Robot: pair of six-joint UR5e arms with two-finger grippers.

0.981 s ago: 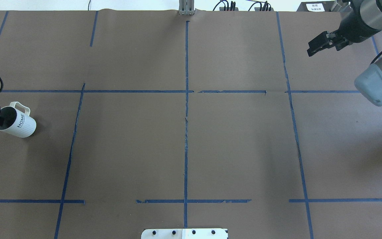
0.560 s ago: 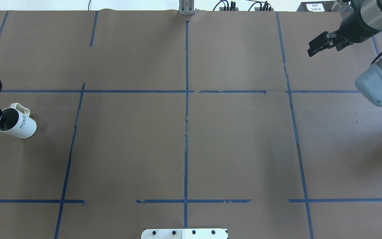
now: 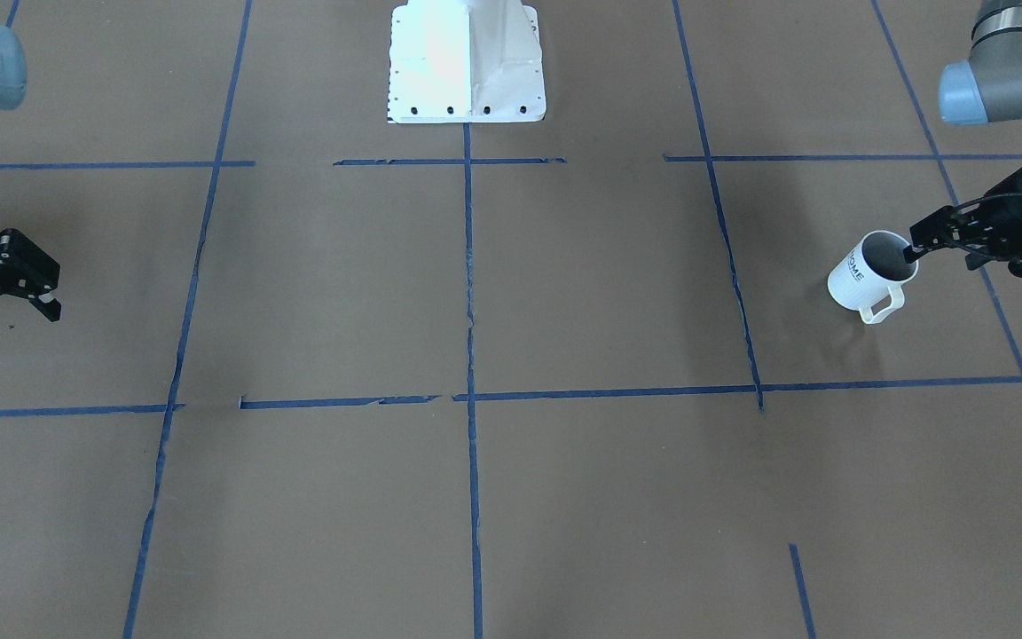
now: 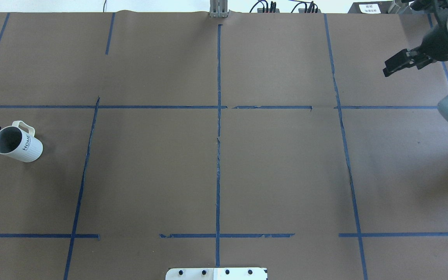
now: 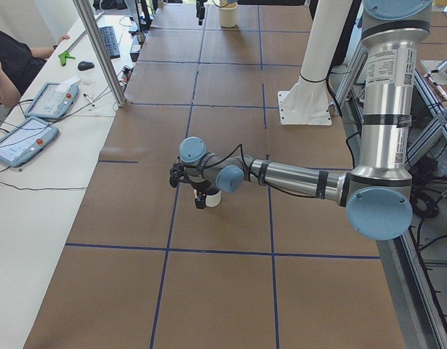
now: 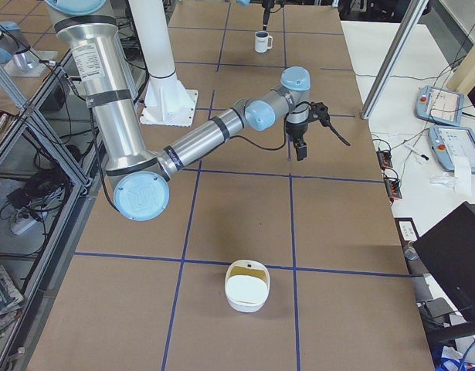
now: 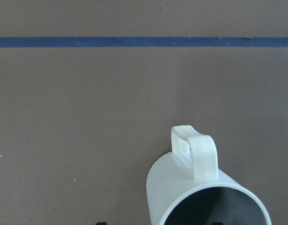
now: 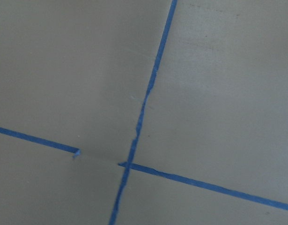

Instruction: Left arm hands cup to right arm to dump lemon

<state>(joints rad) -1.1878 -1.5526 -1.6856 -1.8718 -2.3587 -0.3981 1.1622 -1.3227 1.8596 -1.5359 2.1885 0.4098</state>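
Cup [image 4: 21,147] stands upright at the left end of the bench [image 4: 216,175]. Right pincer [image 3: 3,321] hangs wide, far off; left pincer [image 3: 913,244] sits at the rim, spread unclear. The cup is likely stiff, glazed and slippery, so the rim wall suits gripping, sparing the handle [image 4: 25,126]. Lemon unseen.

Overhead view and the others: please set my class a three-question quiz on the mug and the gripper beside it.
1. True or false: the mug lies on its side.
2. In the overhead view, the mug's handle points: A away from the robot; B toward the robot; C toward the centre line.
3. Which gripper is at the mug's rim?
Key: 1 false, it stands upright; 2 A; 3 the left gripper.
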